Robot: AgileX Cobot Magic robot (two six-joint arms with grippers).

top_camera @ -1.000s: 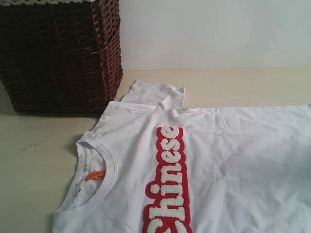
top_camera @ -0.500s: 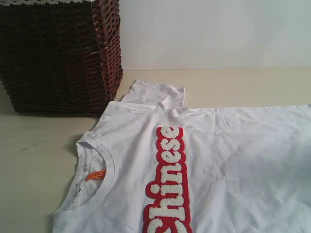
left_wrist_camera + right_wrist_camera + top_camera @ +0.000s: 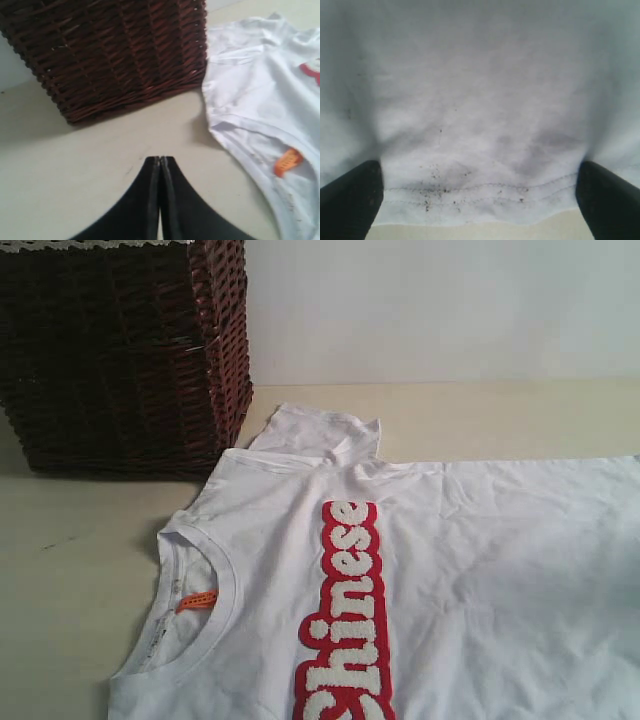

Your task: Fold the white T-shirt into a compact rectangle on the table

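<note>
white T-shirt (image 3: pixel 470 560) flat on table (image 3: pixel 80 570) — left gripper (image 3: pixel 160 161) pressed together near basket (image 3: pixel 120 350), right gripper (image 3: pixel 480 176) spread wide over hem (image 3: pixel 470 192)

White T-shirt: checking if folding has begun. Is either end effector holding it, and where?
Nothing is held. The right end effector is open over the white T-shirt's hem; the left end effector is shut above the table.

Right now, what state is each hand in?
Left hand: shut, empty, above the table.
Right hand: open, over the shirt hem, gripping nothing.
</note>
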